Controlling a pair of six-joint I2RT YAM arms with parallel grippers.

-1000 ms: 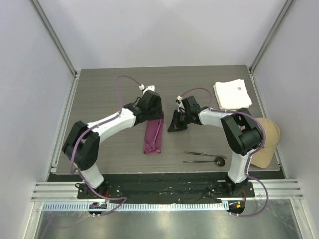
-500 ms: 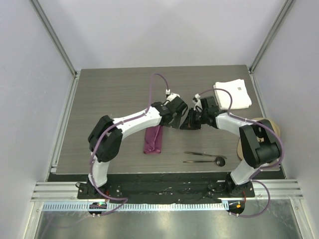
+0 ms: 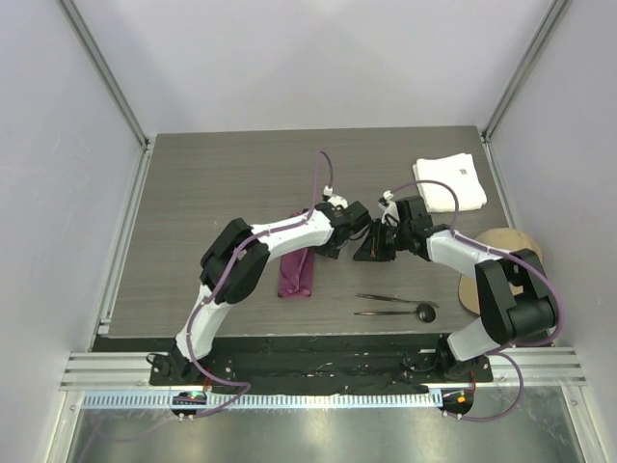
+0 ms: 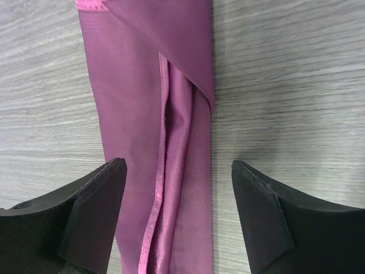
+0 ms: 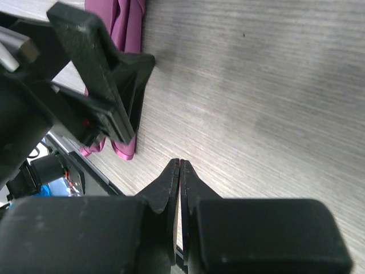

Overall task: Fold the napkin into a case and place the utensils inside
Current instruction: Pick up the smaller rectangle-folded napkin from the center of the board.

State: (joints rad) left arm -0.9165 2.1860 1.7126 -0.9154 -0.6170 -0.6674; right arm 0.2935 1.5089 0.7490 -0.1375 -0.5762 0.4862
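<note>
Case (image 3: pixel 296 275): narrow folded strip, left of centre, flap seam showing.
Left gripper (image 4: pixel 177 182): jaws wide apart over the case, empty.
Right gripper (image 5: pixel 179 166): jaws together, empty.
Utensils (image 3: pixel 395 306): lying right of the case, apart from it.
Next, likely: lift one by its handle and slide it under the flap without disturbing the cloth.

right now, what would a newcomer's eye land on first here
The purple napkin, folded into a long narrow strip, lies left of the table's middle, and the left wrist view shows the left fingers wide open either side of it. The right fingers are pressed shut, empty, where both arms meet mid-table. Two dark utensils lie near the front edge.
</note>
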